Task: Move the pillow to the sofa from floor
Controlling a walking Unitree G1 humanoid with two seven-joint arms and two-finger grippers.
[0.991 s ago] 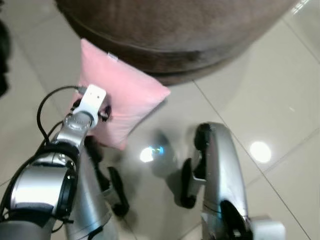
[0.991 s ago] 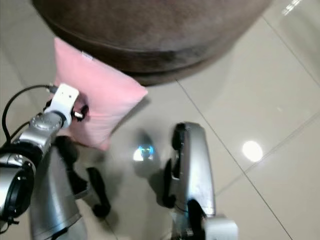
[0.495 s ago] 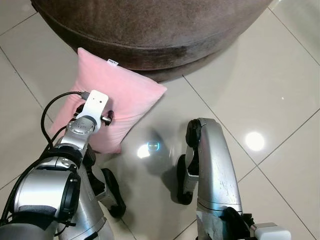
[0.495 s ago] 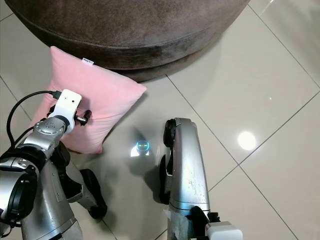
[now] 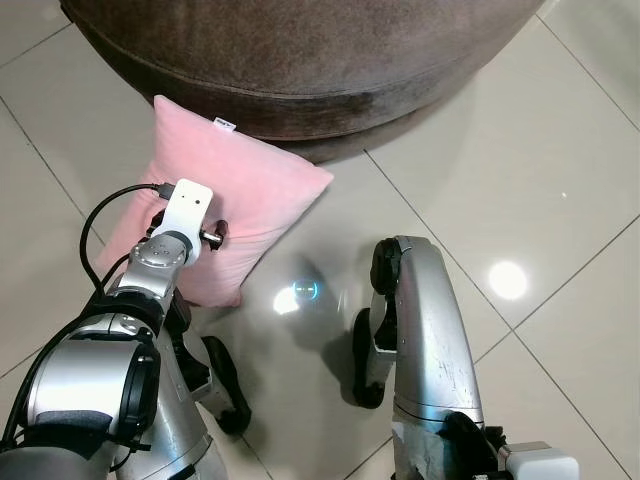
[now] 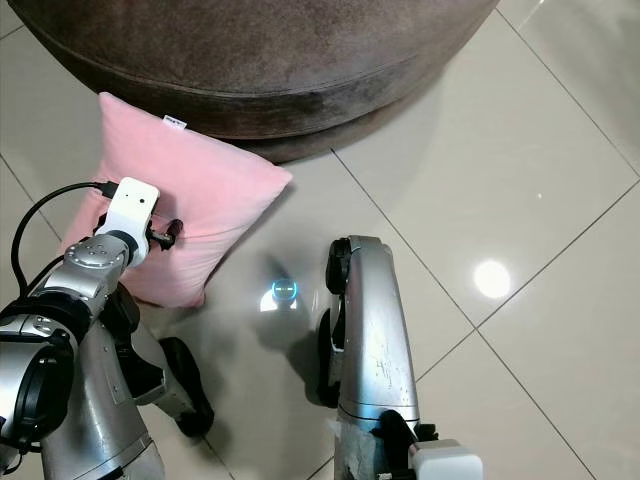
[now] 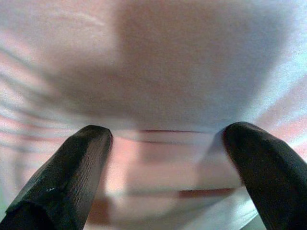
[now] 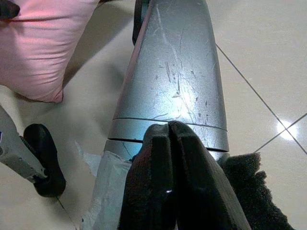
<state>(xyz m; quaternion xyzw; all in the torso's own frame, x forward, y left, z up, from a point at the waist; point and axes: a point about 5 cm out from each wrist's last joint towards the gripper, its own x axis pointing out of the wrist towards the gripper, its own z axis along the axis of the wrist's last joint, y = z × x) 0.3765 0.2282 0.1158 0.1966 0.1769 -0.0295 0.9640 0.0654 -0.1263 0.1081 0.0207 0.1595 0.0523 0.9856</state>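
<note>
Pink pillow under the outstretched left gripper, fingers spread.

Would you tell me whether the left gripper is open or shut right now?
Open: the left gripper has its two black fingers spread wide against the pink pillow, not yet clamped.

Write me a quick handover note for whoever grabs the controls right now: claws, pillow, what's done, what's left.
Left claw: open, fingers spread against the pink pillow, not yet closed on it.
Right claw: shut, idle, hanging low by the robot's side.
Pillow: on the tiled floor, its far edge leaning against the base of the brown sofa.
Done: the left arm has reached the pillow.
Left: close the left claw on the pillow, lift it and put it on the sofa seat.
</note>
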